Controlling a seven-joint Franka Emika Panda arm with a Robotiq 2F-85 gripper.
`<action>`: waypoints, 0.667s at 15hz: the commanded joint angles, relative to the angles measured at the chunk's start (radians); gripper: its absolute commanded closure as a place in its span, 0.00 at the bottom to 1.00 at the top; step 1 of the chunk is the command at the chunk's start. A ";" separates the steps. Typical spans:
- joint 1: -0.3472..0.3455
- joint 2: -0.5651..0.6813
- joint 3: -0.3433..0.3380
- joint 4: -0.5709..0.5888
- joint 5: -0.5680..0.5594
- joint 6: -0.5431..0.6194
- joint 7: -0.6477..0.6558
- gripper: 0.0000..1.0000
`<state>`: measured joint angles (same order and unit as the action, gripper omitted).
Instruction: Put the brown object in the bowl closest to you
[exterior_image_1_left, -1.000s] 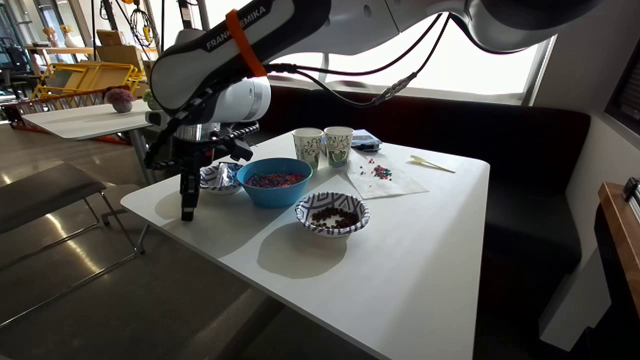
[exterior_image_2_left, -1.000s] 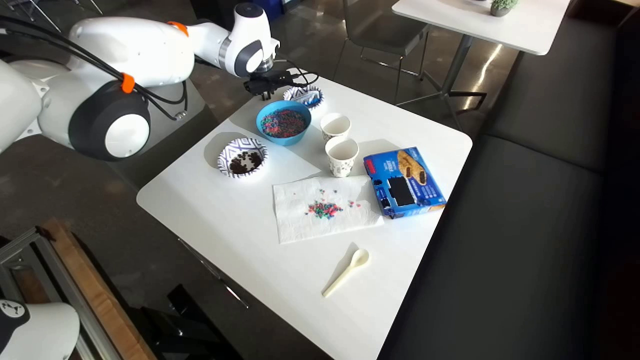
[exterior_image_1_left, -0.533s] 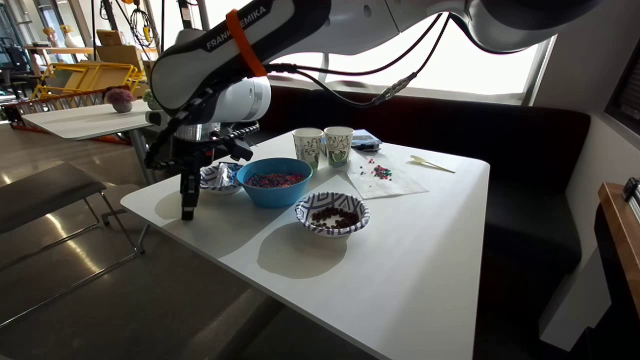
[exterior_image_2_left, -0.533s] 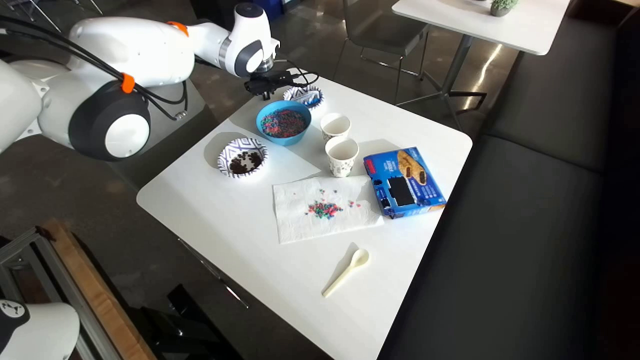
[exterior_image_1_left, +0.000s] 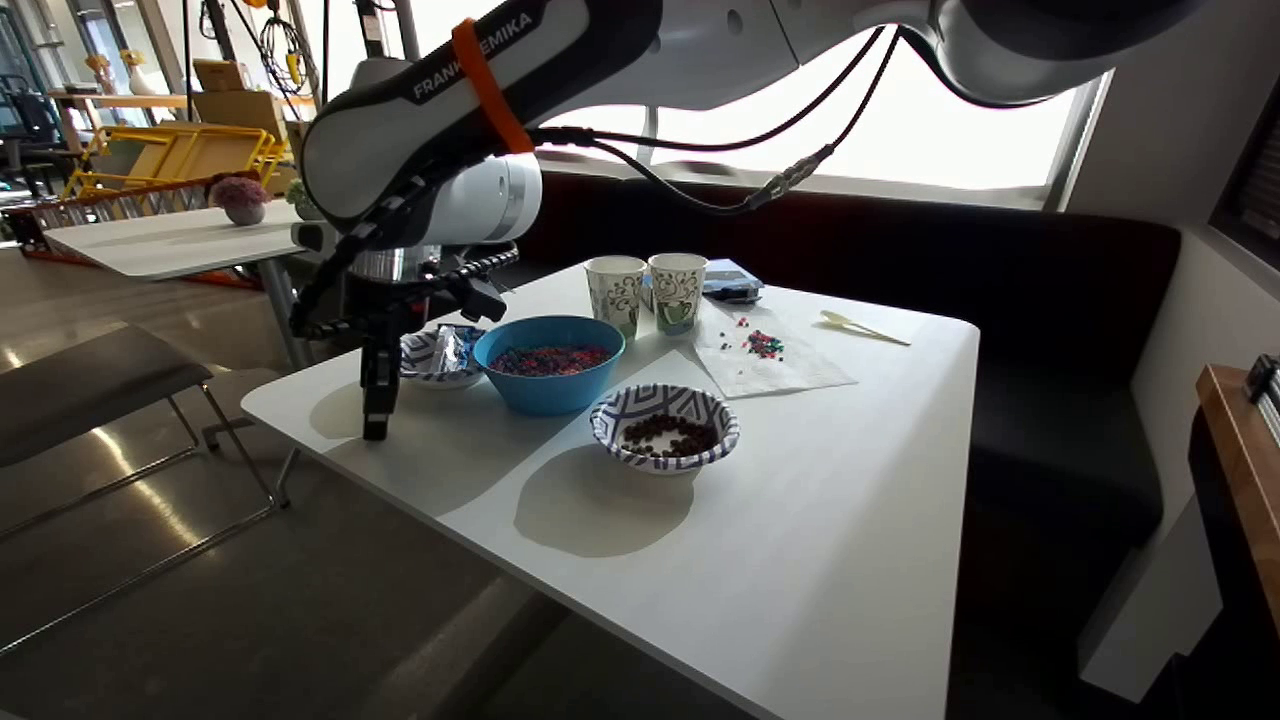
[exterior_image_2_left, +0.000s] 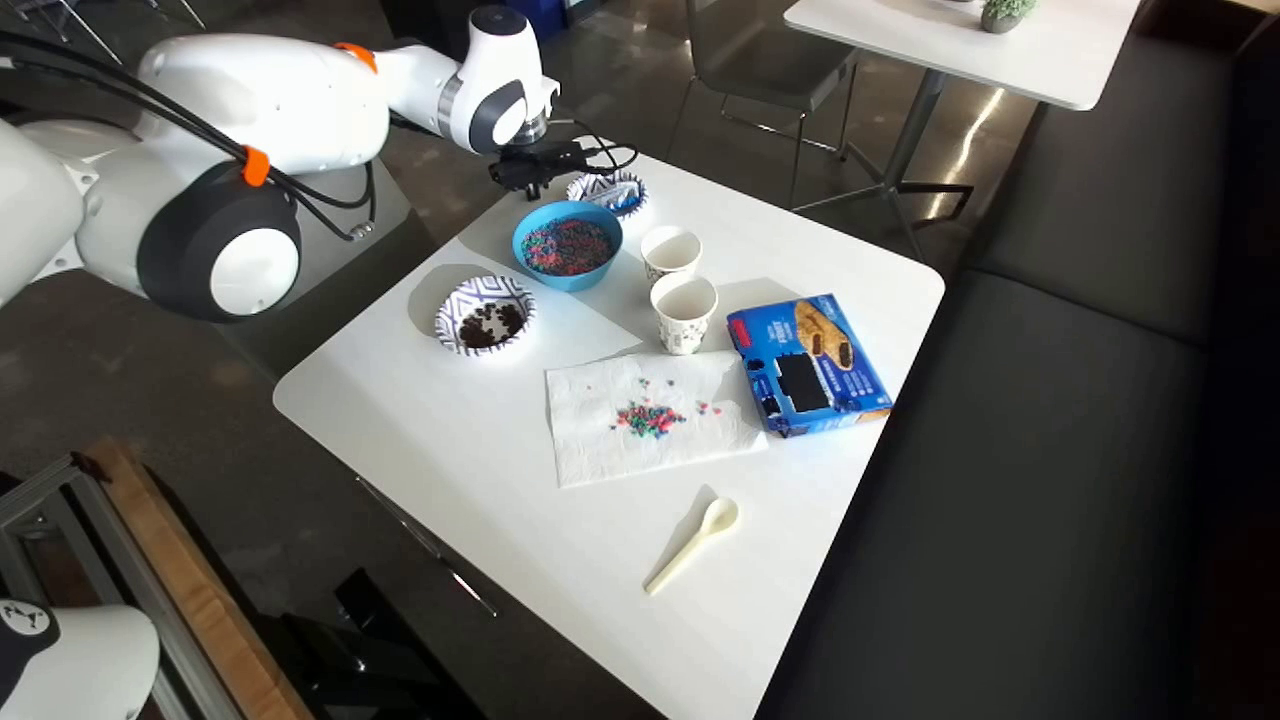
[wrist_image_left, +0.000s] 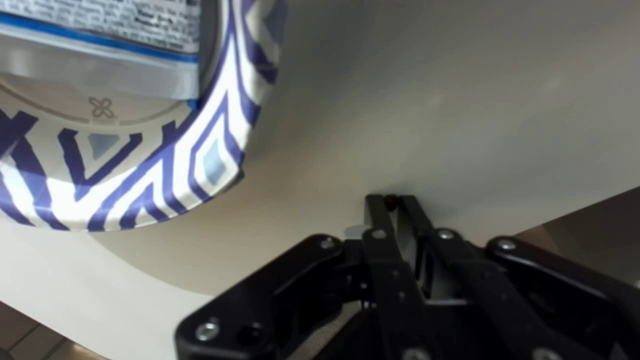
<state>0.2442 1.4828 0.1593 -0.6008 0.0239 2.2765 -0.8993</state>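
The brown object (wrist_image_left: 392, 201) is a small dark reddish-brown bead between my fingertips in the wrist view. My gripper (wrist_image_left: 391, 199) is nearly shut, with the bead pinched at its tips, low at the white table top. The gripper also shows near the table's edge in both exterior views (exterior_image_1_left: 376, 430) (exterior_image_2_left: 533, 192); the bead is hidden there. A patterned bowl holding brown beads (exterior_image_1_left: 665, 401) stands apart from the gripper, and also shows here (exterior_image_2_left: 474, 298). A blue bowl of coloured beads (exterior_image_1_left: 550, 394) stands between. Another patterned bowl with a packet (wrist_image_left: 170, 187) is beside the gripper.
Two paper cups (exterior_image_2_left: 684, 325) stand beyond the blue bowl. A blue box (exterior_image_2_left: 815, 365), a paper towel (exterior_image_2_left: 590, 450) with loose coloured beads and a pale spoon (exterior_image_2_left: 700, 535) lie farther along the table (exterior_image_2_left: 460, 430). A dark bench (exterior_image_2_left: 1060, 500) borders one side.
The fingers look slightly closer together than a second ago. The arm, the bowls and the other things on the table have not visibly moved.
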 joint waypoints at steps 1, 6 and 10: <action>0.001 0.013 -0.002 0.009 -0.016 -0.003 0.004 0.87; 0.002 0.013 -0.002 0.009 -0.016 -0.002 0.005 0.88; 0.003 0.013 -0.002 0.010 -0.017 0.000 0.004 0.88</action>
<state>0.2442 1.4828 0.1593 -0.6008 0.0239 2.2765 -0.8995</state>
